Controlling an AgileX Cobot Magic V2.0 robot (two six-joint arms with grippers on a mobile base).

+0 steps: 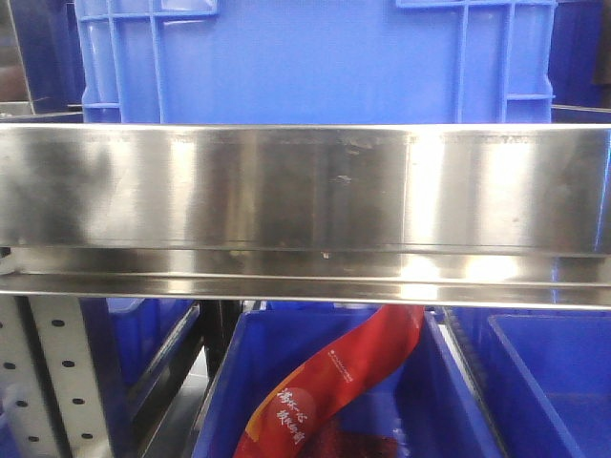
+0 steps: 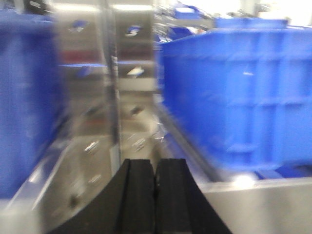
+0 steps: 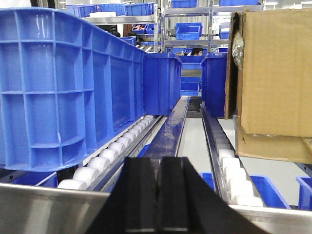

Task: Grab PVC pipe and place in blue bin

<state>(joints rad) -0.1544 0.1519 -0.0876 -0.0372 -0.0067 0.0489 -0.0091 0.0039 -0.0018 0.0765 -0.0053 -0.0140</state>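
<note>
Zero PVC pipe visible in any of the three views, so its heading and long axis can't be read.

Front view: steel shelf rail (image 1: 305,191) spans the full width, blue bin (image 1: 315,57) sits on the level above it, its ribbed wall filling the top of the frame. Below the rail, a lower blue bin (image 1: 325,401) holds a red printed bag (image 1: 334,382) draped diagonally, upper end tucked behind the rail. Another blue bin (image 1: 544,382) at lower right, perforated upright (image 1: 57,382) at lower left.

Left gripper (image 2: 155,195): black fingers pressed together, nothing between them. View is motion-blurred. Large blue crate (image 2: 239,92) close on the right, another blue wall (image 2: 24,97) on the left, a steel channel (image 2: 97,146) between them runs straight ahead. Steel lip crosses at lower right.

Right gripper (image 3: 161,195): fingers pressed together too, nothing held. Tall blue tote (image 3: 68,83) on the left sits on white rollers (image 3: 112,151); cardboard box (image 3: 273,73) on the right on a second roller track (image 3: 229,165). Open lane between them runs ahead to more blue totes (image 3: 161,83) farther back. Steel edge (image 3: 48,209) crosses just under the fingers.
</note>
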